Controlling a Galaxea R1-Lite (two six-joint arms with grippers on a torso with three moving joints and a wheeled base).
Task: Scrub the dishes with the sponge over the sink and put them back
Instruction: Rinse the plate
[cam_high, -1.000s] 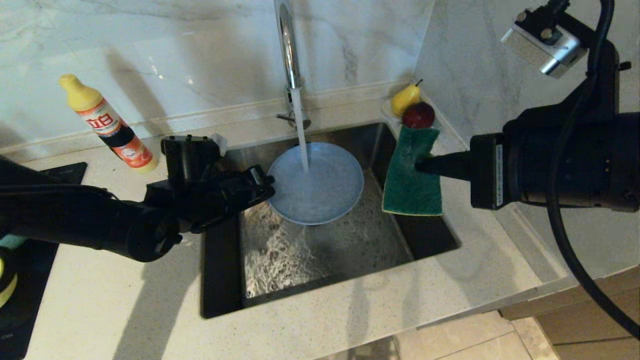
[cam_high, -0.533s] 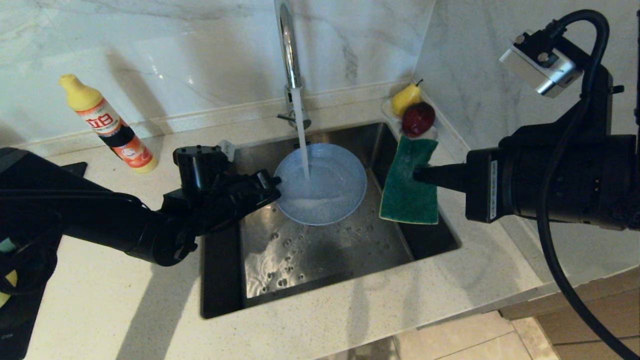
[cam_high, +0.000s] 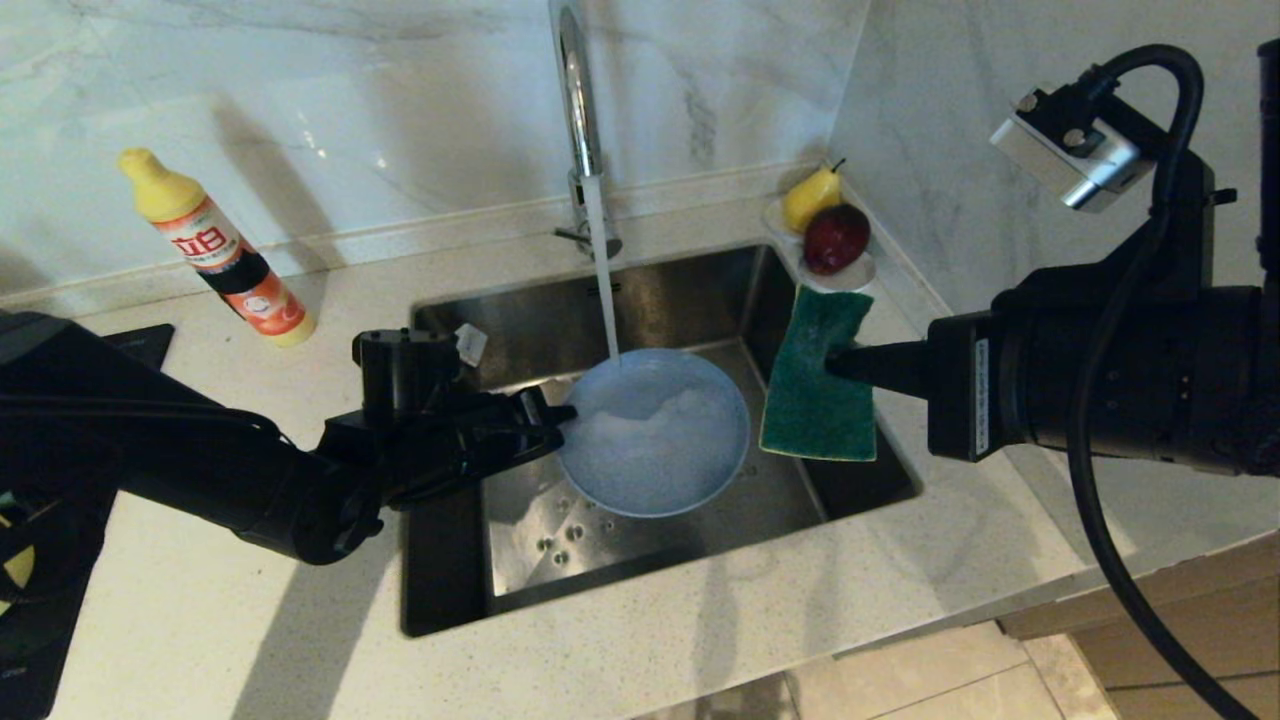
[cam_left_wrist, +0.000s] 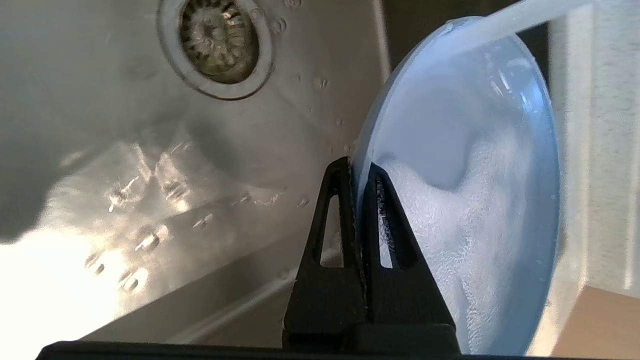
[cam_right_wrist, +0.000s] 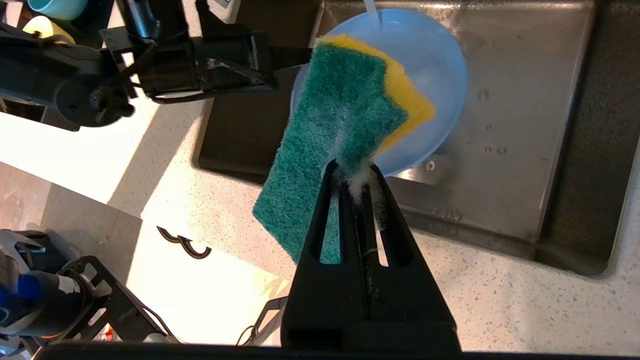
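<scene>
My left gripper (cam_high: 562, 415) (cam_left_wrist: 357, 167) is shut on the rim of the grey-blue plate (cam_high: 655, 432) (cam_left_wrist: 465, 190) (cam_right_wrist: 440, 60), holding it over the sink (cam_high: 520, 530) (cam_left_wrist: 100, 125) (cam_right_wrist: 525, 125). White foam covers much of the plate's face. Water from the chrome tap (cam_high: 575, 80) hits the plate's far edge. My right gripper (cam_high: 835, 363) (cam_right_wrist: 352, 170) is shut on the sponge (cam_high: 820, 375) (cam_right_wrist: 340, 125), green face toward the head camera, just right of the plate. A teal bowl (cam_right_wrist: 55, 6) and a yellow bowl (cam_right_wrist: 42, 29) show beyond the left arm.
A yellow-capped detergent bottle (cam_high: 215, 250) stands on the counter left of the sink. A small white dish with a pear (cam_high: 810, 195) and a red fruit (cam_high: 835, 238) sits in the back right corner. A black mat (cam_high: 40, 600) lies at the far left.
The left gripper brought the plate down and nearer the sink's front, and foam now spreads over its face. The right gripper with the sponge shifted slightly.
</scene>
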